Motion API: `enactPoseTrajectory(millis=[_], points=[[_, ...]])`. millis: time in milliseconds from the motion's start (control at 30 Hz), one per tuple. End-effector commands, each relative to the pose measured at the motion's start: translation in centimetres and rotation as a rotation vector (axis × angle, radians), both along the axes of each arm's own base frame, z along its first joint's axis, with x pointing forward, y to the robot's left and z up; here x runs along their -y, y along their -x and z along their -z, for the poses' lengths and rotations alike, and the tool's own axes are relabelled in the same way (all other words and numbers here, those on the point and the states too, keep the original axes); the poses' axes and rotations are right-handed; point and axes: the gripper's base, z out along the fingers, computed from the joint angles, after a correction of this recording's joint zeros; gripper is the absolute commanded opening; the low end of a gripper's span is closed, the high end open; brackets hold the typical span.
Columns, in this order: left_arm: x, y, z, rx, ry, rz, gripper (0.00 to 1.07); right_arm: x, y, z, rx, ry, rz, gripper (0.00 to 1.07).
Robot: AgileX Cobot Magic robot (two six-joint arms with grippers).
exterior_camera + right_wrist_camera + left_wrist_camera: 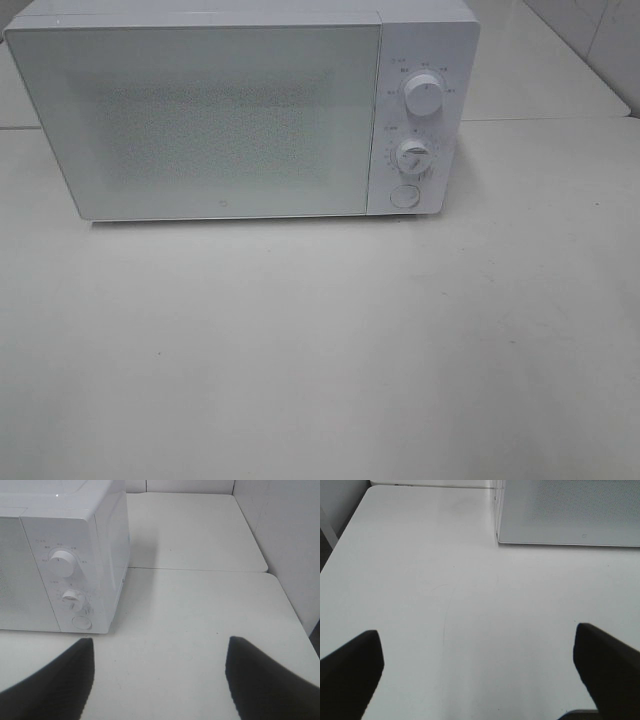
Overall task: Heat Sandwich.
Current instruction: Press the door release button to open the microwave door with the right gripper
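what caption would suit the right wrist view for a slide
Open right claw above the white table, near the closed microwave and its two dials

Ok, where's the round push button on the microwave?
In the exterior high view the push button sits at the bottom of the control panel, right of the closed door, just below the lower dial.

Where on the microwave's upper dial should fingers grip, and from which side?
Pinch the upper dial across its round rim, coming straight in from the front: it stands proud of the control panel on the microwave, facing forward. The right gripper, open, is likely nearer.
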Motion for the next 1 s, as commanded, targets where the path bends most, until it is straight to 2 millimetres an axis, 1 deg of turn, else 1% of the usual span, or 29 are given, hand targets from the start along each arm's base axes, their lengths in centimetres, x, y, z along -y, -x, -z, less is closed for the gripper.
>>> enactPoseTrajectory(millis=[33,67,167,200,233,300,333,367,500,533,633,667,700,767,800,867,933,1000], points=[[0.0,0.3,0.0,0.027,0.002,-0.002,0.98,-0.2,-2.4,0.0,0.027,-0.008,0.0,0.71],[0.0,0.3,0.0,0.027,0.002,-0.002,0.98,-0.2,-2.4,0.0,0.027,-0.008,0.0,0.71],[0.0,0.3,0.0,0.027,0.002,-0.002,0.98,-0.3,-4.0,0.3,0.02,-0.008,-0.005,0.71],[0.0,0.3,0.0,0.027,0.002,-0.002,0.98,-0.4,-5.1,0.7,0.017,-0.009,-0.008,0.71],[0.0,0.3,0.0,0.027,0.002,-0.002,0.98,-0.4,-5.1,0.7,0.017,-0.009,-0.008,0.71],[0.0,0.3,0.0,0.027,0.002,-0.002,0.98,-0.5,-6.0,0.9,0.02,-0.013,-0.01,0.71],[0.0,0.3,0.0,0.027,0.002,-0.002,0.98,-0.6,-6.9,1.1,0.032,-0.03,-0.008,0.71],[0.0,0.3,0.0,0.027,0.002,-0.002,0.98,-0.6,-6.9,1.1,0.032,-0.03,-0.008,0.71],[0.0,0.3,0.0,0.027,0.002,-0.002,0.98,-0.8,-8.8,1.6,0.076,-0.065,-0.008,0.71],[0.0,0.3,0.0,0.027,0.002,-0.002,0.98,-0.8,-8.8,1.6,0.076,-0.065,-0.008,0.71],[0.0,0.3,0.0,0.027,0.002,-0.002,0.98,-1.0,-9.9,2.0,0.093,-0.058,-0.017,0.71],[0.0,0.3,0.0,0.027,0.002,-0.002,0.98,-1.1,-10.7,2.4,0.099,-0.053,-0.023,0.71],[0.0,0.3,0.0,0.027,0.002,-0.002,0.98,-1.1,-10.7,2.4,0.099,-0.053,-0.023,0.71],[0.0,0.3,0.0,0.027,0.002,-0.002,0.98,-1.2,-11.4,2.8,0.106,-0.051,-0.029,0.71],[0.0,0.3,0.0,0.027,0.002,-0.002,0.98,-1.3,-12.0,3.1,0.139,-0.055,-0.037,0.71],[0.0,0.3,0.0,0.027,0.002,-0.002,0.98,-1.3,-12.2,3.4,0.151,-0.054,-0.041,0.71],[0.0,0.3,0.0,0.027,0.002,-0.002,0.98,-1.4,-12.6,4.2,0.171,-0.06,-0.043,0.71],[0.0,0.3,0.0,0.027,0.002,-0.002,0.98,-1.4,-13.1,5.4,0.19,-0.069,-0.031,0.71]])
